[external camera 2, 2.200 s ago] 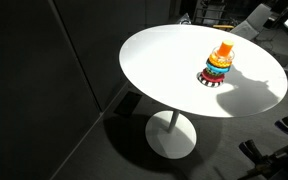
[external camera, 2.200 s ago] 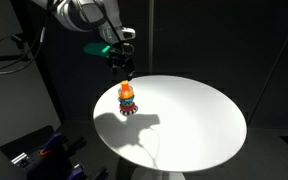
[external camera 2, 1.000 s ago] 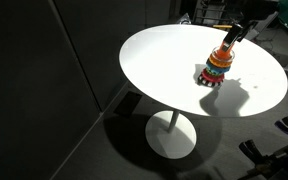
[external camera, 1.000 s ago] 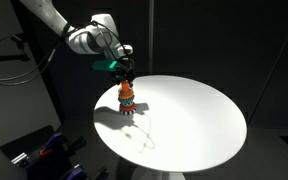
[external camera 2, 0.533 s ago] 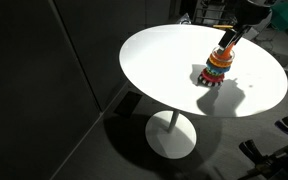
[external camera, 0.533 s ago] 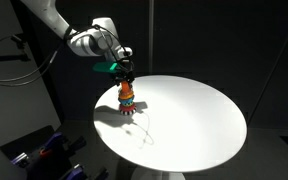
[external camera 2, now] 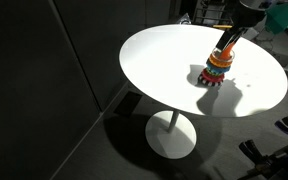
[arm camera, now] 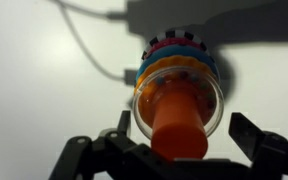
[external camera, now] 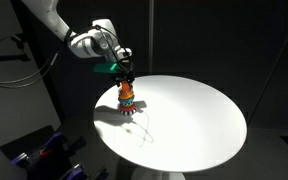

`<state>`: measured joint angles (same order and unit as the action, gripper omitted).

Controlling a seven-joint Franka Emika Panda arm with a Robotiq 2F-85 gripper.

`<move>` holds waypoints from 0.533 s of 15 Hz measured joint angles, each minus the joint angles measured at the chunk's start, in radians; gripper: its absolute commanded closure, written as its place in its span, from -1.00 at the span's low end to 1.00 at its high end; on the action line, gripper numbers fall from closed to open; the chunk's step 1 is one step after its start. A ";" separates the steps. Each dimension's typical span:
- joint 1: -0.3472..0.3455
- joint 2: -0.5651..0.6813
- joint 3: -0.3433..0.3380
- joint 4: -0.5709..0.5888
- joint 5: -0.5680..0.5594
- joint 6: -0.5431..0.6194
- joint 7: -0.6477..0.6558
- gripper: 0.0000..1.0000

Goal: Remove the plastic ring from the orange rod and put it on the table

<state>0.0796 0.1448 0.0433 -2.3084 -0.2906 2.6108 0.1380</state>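
Observation:
The ring-stacking toy stands upright on the round white table [external camera: 194, 120] [external camera 2: 164, 70], in both exterior views [external camera: 128, 100] [external camera 2: 218, 67]. In the wrist view the orange rod [arm camera: 180, 125] rises towards the camera. A clear orange-tinted plastic ring [arm camera: 214, 100] sits round it above several coloured rings and the black-and-white striped base [arm camera: 184, 38]. My gripper [arm camera: 184, 140] [external camera: 126, 80] [external camera 2: 227, 42] is directly over the toy. It is open, with one finger on each side of the rod and top ring, apart from both.
The toy stands near one edge of the table. The room around is dark, with a dark curtain behind. Equipment sits on the floor at the lower left [external camera: 44, 150]. The table's pedestal [external camera 2: 171, 135] shows below.
The gripper came down from above the table onto the toy over two seconds. In the last half second it barely moved. The toy has not moved.

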 measured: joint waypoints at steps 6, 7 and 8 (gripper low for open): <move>0.002 0.029 -0.008 0.011 -0.023 0.000 0.019 -1.00; 0.002 0.033 -0.009 0.012 -0.023 0.000 0.019 -1.00; 0.002 0.037 -0.009 0.013 -0.023 0.000 0.019 -1.00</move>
<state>0.0812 0.1816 0.0341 -2.2957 -0.3133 2.6108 0.1568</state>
